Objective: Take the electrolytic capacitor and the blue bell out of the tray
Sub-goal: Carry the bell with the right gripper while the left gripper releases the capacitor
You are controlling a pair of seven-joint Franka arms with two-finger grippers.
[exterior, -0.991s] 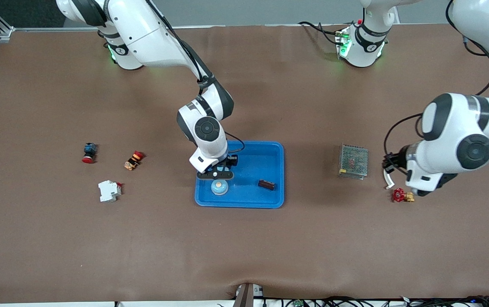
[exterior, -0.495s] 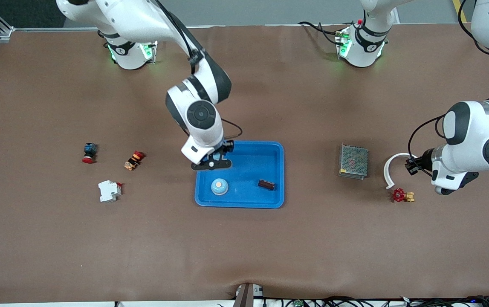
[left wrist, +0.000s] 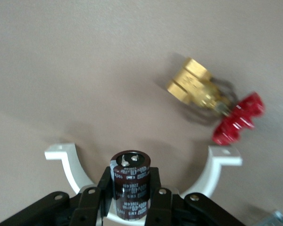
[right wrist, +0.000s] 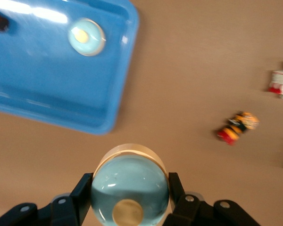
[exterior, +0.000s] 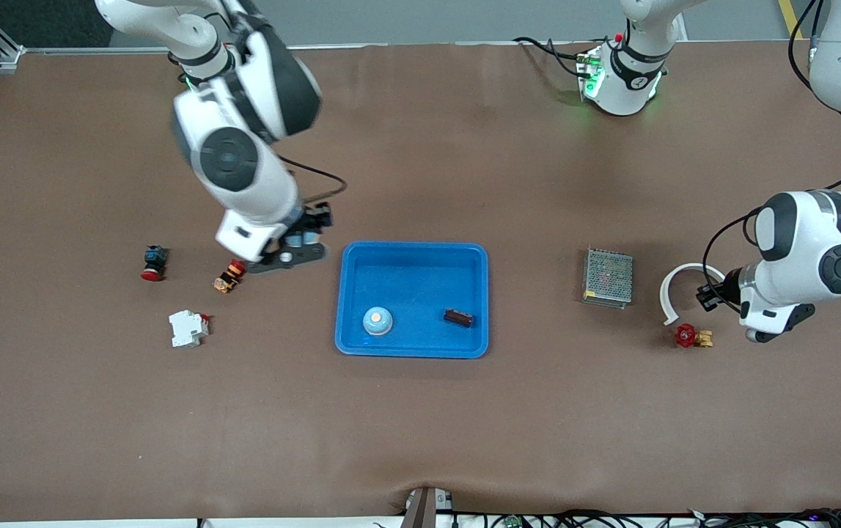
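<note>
My right gripper (exterior: 306, 236) is shut on a pale blue domed bell (right wrist: 129, 186) with a brass button. It hangs over bare table between the blue tray (exterior: 413, 253) and an orange-red push button (exterior: 229, 275). A second bell (exterior: 377, 320) and a small dark brown part (exterior: 458, 317) lie in the tray. My left gripper (exterior: 707, 295) is shut on a dark brown cylindrical capacitor (left wrist: 130, 181), held over a white curved bracket (exterior: 673, 282) near the left arm's end of the table.
A red-handled brass valve (exterior: 691, 336) lies beside the bracket, nearer the front camera. A metal mesh box (exterior: 608, 278) stands between bracket and tray. Toward the right arm's end lie a red-capped switch (exterior: 152, 262) and a white breaker (exterior: 188, 327).
The right arm has lifted off the tray and swung toward its own end of the table. The left gripper has drifted from beside the mesh box toward the left arm's end.
</note>
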